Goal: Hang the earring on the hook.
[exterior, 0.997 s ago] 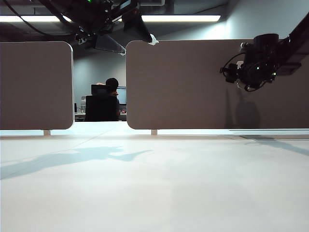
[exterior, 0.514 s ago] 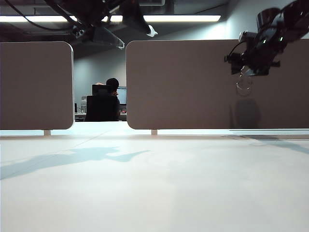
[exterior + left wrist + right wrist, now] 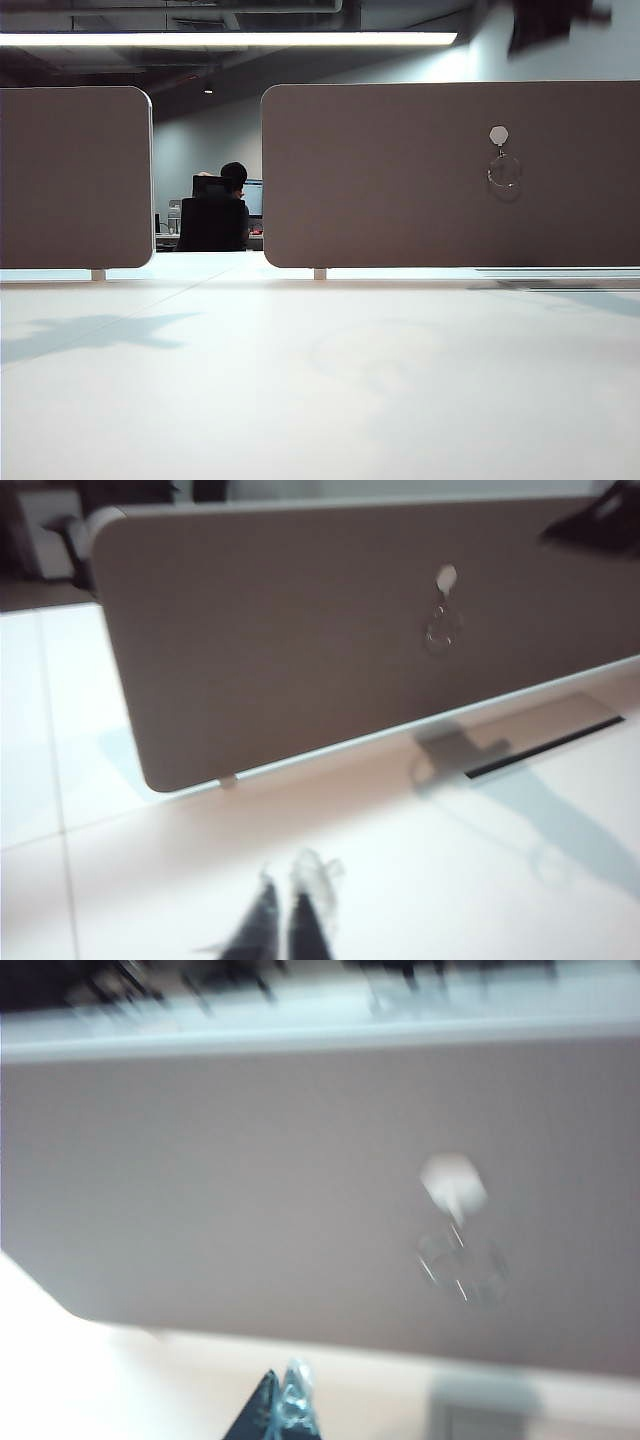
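No legible brand, label or writing. Earring (image 3: 504, 172) hanging on hook (image 3: 499, 137), upper right of exterior frame, against grey partition panel (image 3: 400, 180). Left gripper (image 3: 283, 920) closed, empty, well apart from earring. Right gripper (image 3: 281, 1405) closed, empty, likewise clear of earring; blurred.

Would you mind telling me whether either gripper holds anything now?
Nothing: the left gripper and right gripper are shut and empty; the earring hangs from the hook.
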### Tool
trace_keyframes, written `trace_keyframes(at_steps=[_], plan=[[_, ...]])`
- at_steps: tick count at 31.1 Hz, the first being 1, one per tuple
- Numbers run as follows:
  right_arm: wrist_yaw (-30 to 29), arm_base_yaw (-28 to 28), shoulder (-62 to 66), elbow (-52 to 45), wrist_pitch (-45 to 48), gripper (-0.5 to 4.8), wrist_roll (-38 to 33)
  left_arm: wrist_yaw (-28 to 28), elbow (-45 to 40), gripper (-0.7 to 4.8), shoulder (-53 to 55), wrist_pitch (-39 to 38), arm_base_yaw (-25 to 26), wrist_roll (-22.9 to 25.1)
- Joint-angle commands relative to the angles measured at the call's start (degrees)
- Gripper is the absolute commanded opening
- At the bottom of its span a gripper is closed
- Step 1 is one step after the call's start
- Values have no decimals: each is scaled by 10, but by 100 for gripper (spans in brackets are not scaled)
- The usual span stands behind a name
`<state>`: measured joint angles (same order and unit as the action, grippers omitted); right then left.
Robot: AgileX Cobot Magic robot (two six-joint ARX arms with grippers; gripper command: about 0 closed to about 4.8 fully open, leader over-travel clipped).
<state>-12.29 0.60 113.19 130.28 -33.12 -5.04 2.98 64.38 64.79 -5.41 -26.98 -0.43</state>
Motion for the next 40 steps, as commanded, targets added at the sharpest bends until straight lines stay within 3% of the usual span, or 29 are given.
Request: trace_keyframes(at_steps=[1,7,12,19,26,29,32,35,40], plan=[[-14,14,-69,-14,4,-2,13,-5,3,-5,-58,-32,0,3],[-51,23,-205,-121,31,-2,16,-24,2,-6,-184,-85,0,-3],[-57,42,-369,-328,109,-2,35,-58,-4,-5,-293,-155,0,-17],[-82,56,-629,-684,252,-2,-23,-69,-76,-5,-426,-168,-1,-30],[-82,100,-809,-882,263,-2,-27,-49,-186,-5,-556,-212,-1,-4],[-75,118,-856,-945,267,-2,-26,-29,-240,-5,-590,-211,-1,-7],[-74,131,-899,-1005,268,-2,-27,10,-296,-5,-610,-206,-1,-50],[-67,147,-939,-1063,275,-2,-28,49,-348,-6,-614,-176,-1,-63],[-56,154,-993,-1132,274,-2,-43,37,-437,-5,-614,-85,-1,-64]])
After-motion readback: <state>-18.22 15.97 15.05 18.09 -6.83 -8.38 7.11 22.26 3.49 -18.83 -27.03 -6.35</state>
